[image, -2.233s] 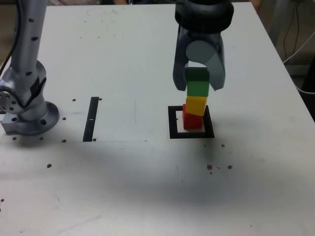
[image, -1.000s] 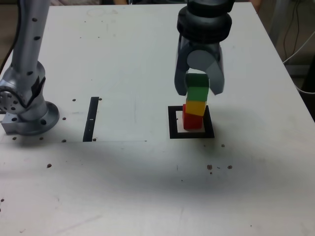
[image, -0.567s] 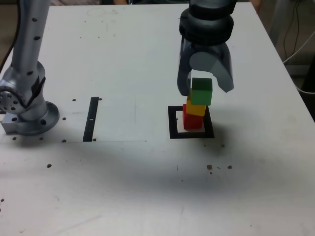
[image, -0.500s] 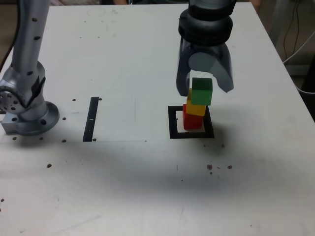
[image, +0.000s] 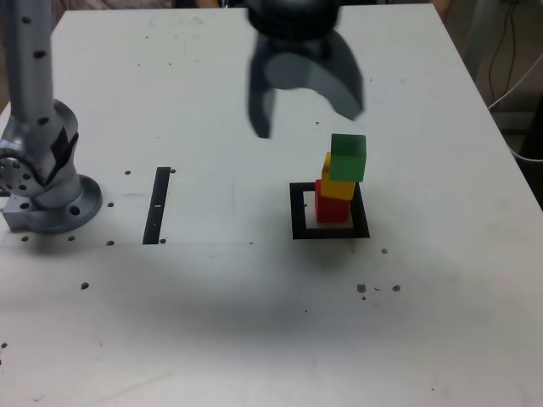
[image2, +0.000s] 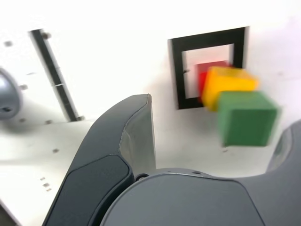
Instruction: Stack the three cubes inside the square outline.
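Exterior view: the claw (image: pixel 307 106) hangs above the white table (image: pixel 254 339) with its jaws spread wide and nothing between them. Below it and off toward the exterior view's right stands a three-block tower: the red cube (image: pixel 331 210) at the bottom, inside the square outline (image: pixel 298 212), the yellow cube (image: pixel 338 183) on top of it, and the green cube (image: pixel 348 158) on top of that, set slightly askew toward the exterior view's right. The tower stands free, apart from both jaws. A thin black strip (image: pixel 158 204) lies on the table below the claw toward the exterior view's left, and beyond it the arm's grey base (image: pixel 47 182) sits at the table's edge.

Wrist view: one dark claw finger (image2: pixel 134 136) fills the foreground, with the edge of the other just showing at the frame's border. Past the finger, between the two, the green cube (image2: pixel 245 117) appears nearest and blurred, the yellow cube (image2: pixel 229 84) beneath it and a sliver of the red cube (image2: pixel 205 75) lower still, all over the square outline (image2: pixel 178 70). The black strip (image2: pixel 54 75) runs across the table on the far side of the finger from the tower.
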Controlling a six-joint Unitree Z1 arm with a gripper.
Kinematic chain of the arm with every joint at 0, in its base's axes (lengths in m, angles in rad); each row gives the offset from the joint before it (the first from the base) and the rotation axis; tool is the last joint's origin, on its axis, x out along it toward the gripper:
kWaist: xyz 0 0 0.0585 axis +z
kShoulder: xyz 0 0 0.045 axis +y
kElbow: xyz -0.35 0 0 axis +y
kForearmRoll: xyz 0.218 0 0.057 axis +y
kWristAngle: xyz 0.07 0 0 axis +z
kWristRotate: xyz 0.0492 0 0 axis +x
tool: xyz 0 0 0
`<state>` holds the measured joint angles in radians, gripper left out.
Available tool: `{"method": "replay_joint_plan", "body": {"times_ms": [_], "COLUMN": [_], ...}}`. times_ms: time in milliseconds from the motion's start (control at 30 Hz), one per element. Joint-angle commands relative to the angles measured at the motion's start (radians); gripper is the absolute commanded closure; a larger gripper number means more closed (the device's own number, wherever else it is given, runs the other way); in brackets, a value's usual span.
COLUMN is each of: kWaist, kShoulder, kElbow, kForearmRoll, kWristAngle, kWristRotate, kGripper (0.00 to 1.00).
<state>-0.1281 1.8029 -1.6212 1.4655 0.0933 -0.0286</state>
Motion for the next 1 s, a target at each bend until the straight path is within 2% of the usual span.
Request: {"method": "replay_joint_plan", "body": {"times_ms": [0, 233, 433, 600, 833, 967], "kWaist": [-0.008, -0.024, -0.025, -0.025, -0.025, -0.012], "kShoulder": [-0.061, -0.238, -0.305, -0.341, -0.353, -0.361], "kElbow": [0.040, 0.274, 0.456, 0.604, 0.744, 0.781], "kForearmRoll": [0.008, 0.006, -0.021, -0.105, -0.257, -0.280], "kWristAngle": [-0.006, -0.014, 0.009, 0.028, 0.008, -0.004], "kWristRotate": [0.007, 0.023, 0.020, 0.015, 0.020, 0.016], "kGripper": [0.01, 0.01, 0.01, 0.01, 0.01, 0.01]}}
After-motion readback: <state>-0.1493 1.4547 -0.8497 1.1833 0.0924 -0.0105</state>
